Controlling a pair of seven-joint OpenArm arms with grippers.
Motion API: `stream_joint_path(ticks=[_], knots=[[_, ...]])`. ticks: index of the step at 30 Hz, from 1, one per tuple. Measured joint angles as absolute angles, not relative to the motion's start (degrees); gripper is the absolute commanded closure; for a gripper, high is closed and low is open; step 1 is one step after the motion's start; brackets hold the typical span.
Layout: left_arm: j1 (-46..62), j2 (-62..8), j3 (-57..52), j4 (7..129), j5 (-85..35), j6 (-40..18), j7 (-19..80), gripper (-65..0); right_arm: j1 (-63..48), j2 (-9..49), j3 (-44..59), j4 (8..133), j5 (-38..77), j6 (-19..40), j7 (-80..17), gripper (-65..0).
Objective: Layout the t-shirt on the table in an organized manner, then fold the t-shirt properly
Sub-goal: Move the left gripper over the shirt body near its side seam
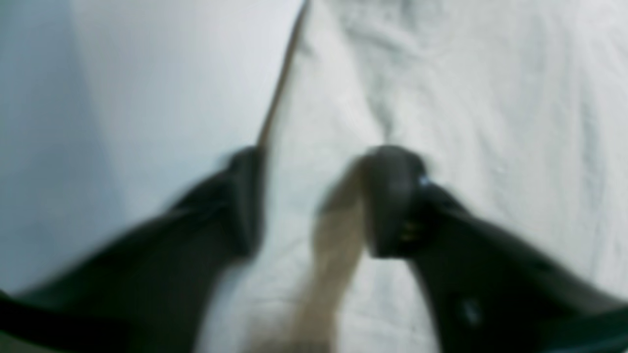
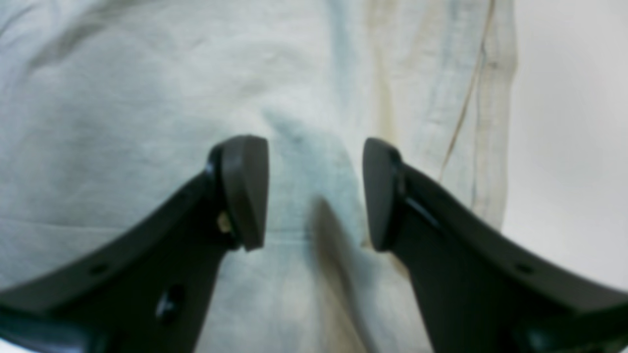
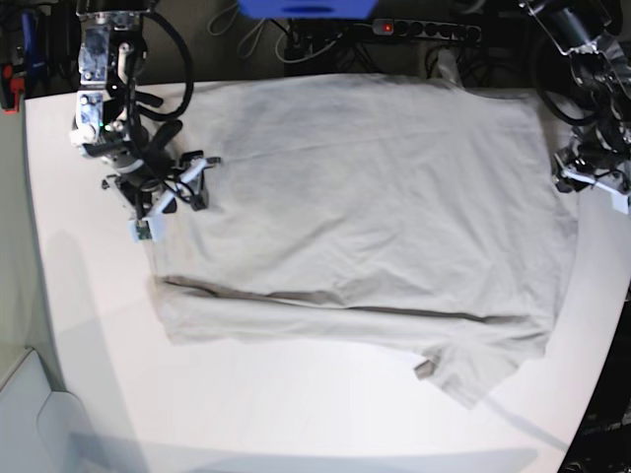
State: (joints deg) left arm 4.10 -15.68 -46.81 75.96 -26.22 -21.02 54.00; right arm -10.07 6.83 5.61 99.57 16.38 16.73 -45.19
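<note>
The light grey-beige t-shirt (image 3: 365,197) lies spread across the white table (image 3: 296,414), its near long side folded over in a band. My right gripper (image 3: 182,182) is at the shirt's left edge. In the right wrist view its jaws stand open (image 2: 316,162) over the t-shirt (image 2: 147,98), with a soft ridge of cloth between the pads. My left gripper (image 3: 582,182) is at the shirt's right edge. The left wrist view is blurred; there the jaws (image 1: 314,171) are apart, straddling the cloth's edge, with t-shirt (image 1: 466,98) on the right and bare table (image 1: 171,73) on the left.
A power strip (image 3: 424,30) and cables lie behind the table's far edge, beside a blue object (image 3: 306,8). The table's left edge curves, with a pale bin (image 3: 30,414) below it. Bare table (image 2: 569,122) shows beyond the hem.
</note>
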Motion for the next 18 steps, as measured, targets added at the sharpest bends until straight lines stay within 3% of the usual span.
stream_joint_path(ticks=[2, 9, 18], knots=[[3.8, -15.7, -46.8, 75.9, -26.2, -21.0, 54.0, 0.0, -10.1, 6.8, 5.6, 99.6, 16.4, 16.7, -45.2, -31.2], [2.5, -15.6, -44.3, 77.8, -25.9, -20.5, 54.7, -0.1, -10.1, 6.8, 5.6, 99.5, 16.4, 16.7, -45.2, -31.2], [2.0, -11.5, -34.7, 101.9, -26.2, -20.7, 55.4, -0.1, -10.0, 6.8, 5.6, 99.4, 16.4, 16.7, -45.1, -31.2]])
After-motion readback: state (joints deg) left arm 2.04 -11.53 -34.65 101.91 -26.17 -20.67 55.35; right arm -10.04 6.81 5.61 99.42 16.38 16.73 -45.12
